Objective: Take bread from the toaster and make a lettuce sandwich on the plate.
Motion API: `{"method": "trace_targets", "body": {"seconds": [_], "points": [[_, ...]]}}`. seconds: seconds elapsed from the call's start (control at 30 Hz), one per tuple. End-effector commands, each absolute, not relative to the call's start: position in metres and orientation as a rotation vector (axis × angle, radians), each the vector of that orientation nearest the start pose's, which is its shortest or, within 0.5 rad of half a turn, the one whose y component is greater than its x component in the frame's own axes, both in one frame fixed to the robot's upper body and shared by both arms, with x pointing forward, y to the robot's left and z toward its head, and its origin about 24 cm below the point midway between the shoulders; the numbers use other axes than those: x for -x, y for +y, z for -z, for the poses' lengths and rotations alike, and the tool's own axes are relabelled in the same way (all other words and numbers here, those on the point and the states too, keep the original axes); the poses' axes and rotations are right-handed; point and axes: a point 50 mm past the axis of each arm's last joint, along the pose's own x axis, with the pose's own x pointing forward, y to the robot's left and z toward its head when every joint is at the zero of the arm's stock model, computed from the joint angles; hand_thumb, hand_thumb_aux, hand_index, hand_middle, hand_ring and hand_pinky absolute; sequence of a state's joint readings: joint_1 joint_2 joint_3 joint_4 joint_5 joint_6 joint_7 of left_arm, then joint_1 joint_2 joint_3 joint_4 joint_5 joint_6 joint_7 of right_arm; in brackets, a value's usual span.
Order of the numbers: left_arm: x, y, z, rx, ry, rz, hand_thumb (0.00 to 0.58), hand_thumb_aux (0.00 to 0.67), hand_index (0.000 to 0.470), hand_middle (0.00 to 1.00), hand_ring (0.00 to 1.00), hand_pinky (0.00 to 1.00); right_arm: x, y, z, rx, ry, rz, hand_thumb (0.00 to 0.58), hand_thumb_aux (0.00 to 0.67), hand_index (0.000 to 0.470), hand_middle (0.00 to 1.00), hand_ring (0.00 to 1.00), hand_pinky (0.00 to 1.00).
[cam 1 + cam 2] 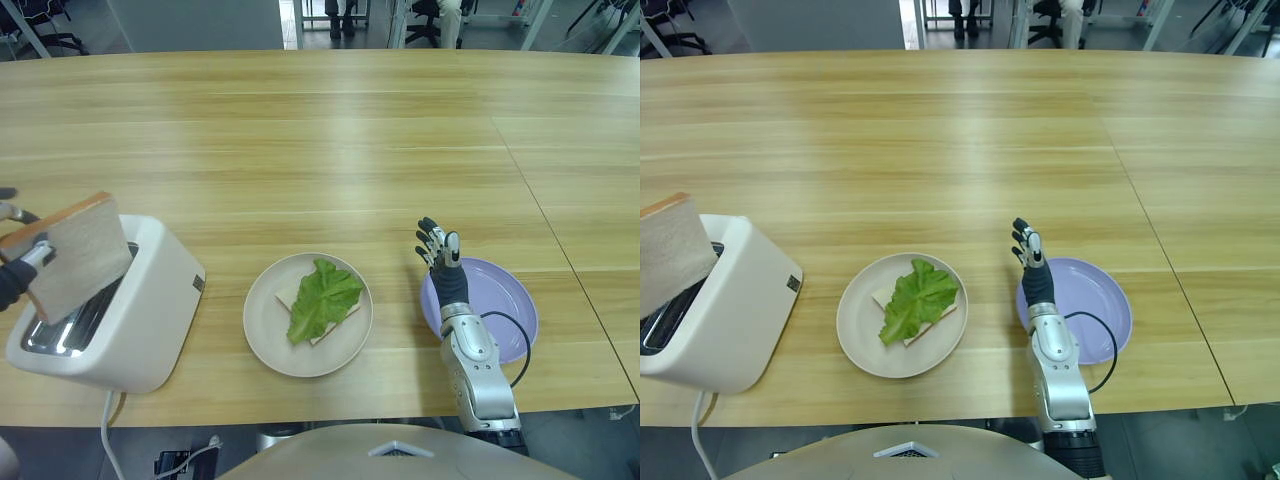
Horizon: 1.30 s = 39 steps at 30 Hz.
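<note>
A white toaster (130, 315) stands at the table's near left. My left hand (18, 268) is closing on a slice of bread (75, 255) that stands tilted in the toaster's slot. On the beige plate (262, 338) in the middle lies another bread slice (325, 333) with a green lettuce leaf (322, 298) on top. My right hand (440, 256) rests open, fingers pointing away, over the left edge of a purple plate (505, 310).
The toaster's cord (106, 440) hangs off the near table edge. A black cable (515, 335) from my right arm loops over the purple plate. Bare wooden tabletop (330, 150) stretches far behind the plates. Chairs and legs stand beyond the far edge.
</note>
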<state>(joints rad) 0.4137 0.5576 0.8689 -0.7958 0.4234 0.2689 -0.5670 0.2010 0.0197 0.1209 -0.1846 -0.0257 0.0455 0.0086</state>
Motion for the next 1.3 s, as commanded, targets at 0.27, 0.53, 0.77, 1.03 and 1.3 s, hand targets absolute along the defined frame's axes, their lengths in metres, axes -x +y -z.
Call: {"method": "trace_targets", "body": {"seconds": [0.27, 0.53, 0.77, 1.03, 1.3], "points": [[-0.145, 0.304, -0.226, -1.131, -0.062, -0.363, 0.580, 0.670, 0.460, 1.00, 1.00, 1.00, -0.215, -0.126, -0.033, -0.015, 0.064, -0.066, 0.000, 0.000, 0.000, 0.00, 0.00, 0.00], [-0.157, 0.297, -0.245, -1.093, -0.231, -0.459, 0.580, 0.670, 0.460, 1.00, 1.00, 1.00, -0.214, -0.126, -0.031, -0.020, 0.070, -0.062, 0.000, 0.000, 0.000, 0.00, 0.00, 0.00], [-0.170, 0.289, -0.256, -0.917, -0.343, -0.436, 0.580, 0.670, 0.460, 1.00, 1.00, 1.00, -0.215, -0.126, -0.032, -0.027, 0.062, -0.053, 0.000, 0.000, 0.000, 0.00, 0.00, 0.00], [-0.196, 0.250, -0.206, -0.535, -0.231, -0.108, 0.580, 0.670, 0.460, 1.00, 1.00, 1.00, -0.219, -0.127, -0.041, -0.018, 0.021, -0.057, 0.000, 0.000, 0.000, 0.00, 0.00, 0.00], [-0.206, 0.217, -0.157, -0.284, -0.099, 0.002, 0.580, 0.670, 0.460, 1.00, 1.00, 1.00, -0.222, -0.129, -0.051, 0.029, -0.032, -0.056, 0.000, 0.000, 0.000, 0.00, 0.00, 0.00]]}}
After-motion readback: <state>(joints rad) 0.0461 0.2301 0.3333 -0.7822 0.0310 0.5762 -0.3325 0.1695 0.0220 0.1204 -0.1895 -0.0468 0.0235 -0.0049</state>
